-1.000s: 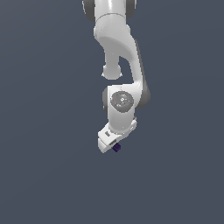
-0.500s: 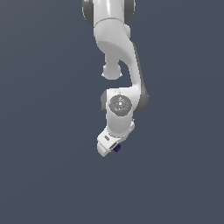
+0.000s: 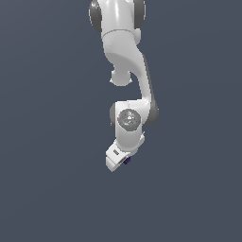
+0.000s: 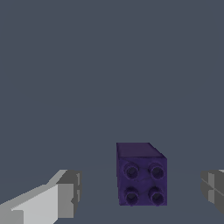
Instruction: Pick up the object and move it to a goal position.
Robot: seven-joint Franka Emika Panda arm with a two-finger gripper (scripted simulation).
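White arm point(image 3: 126, 71) hangs over a plain grey floor point(image 3: 47, 189). Its gripper point(image 4: 142, 192) has fingers point(image 4: 65, 194) spread apart, a small purple cube point(image 4: 141, 174) between them, untouched on either side. It looks lined up for closing on the cube.

The cube point(image 4: 141, 175) looks like matt dark purple plastic, with four round studs on one face. The arm point(image 3: 127, 71) is smooth, glossy white; the fingers point(image 4: 65, 194) are matt grey.
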